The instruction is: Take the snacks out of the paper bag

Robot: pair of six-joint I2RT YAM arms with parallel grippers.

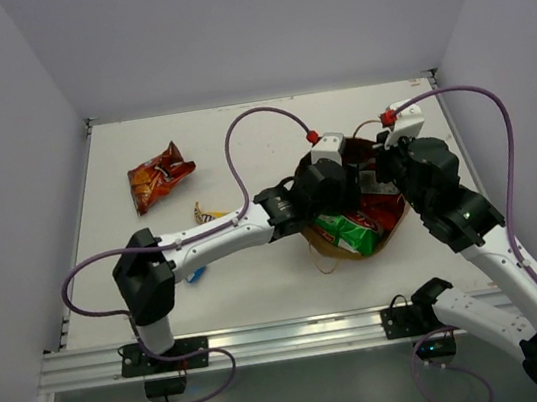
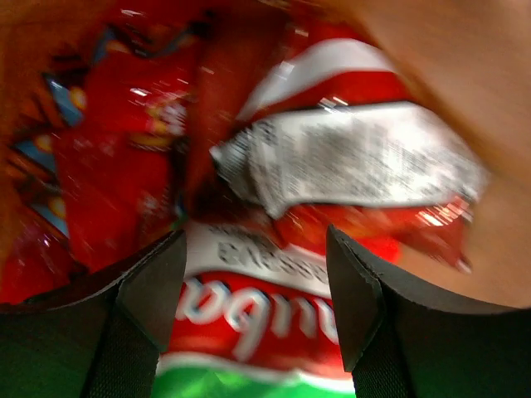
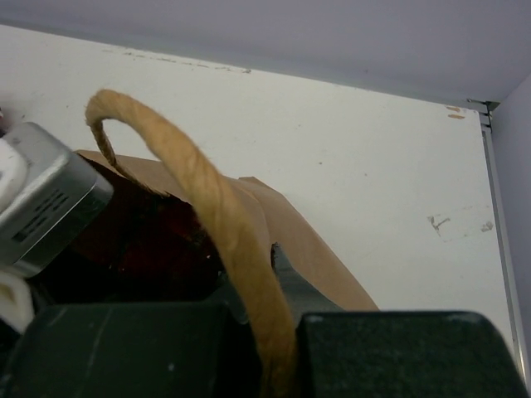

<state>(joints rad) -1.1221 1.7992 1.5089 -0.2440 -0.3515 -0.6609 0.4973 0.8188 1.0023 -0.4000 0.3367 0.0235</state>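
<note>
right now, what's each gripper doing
left gripper: open, holding nothing, inside the paper bag
right gripper: closed on the handle of the bag

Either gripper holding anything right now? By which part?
Right gripper pinches the paper bag by its twisted handle. Left gripper is open inside the bag, above the snacks, holding nothing.

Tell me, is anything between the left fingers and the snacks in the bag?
Nothing visible. The open left fingers are inside the brown paper bag, just above a shiny red, white and green snack packet.
</note>
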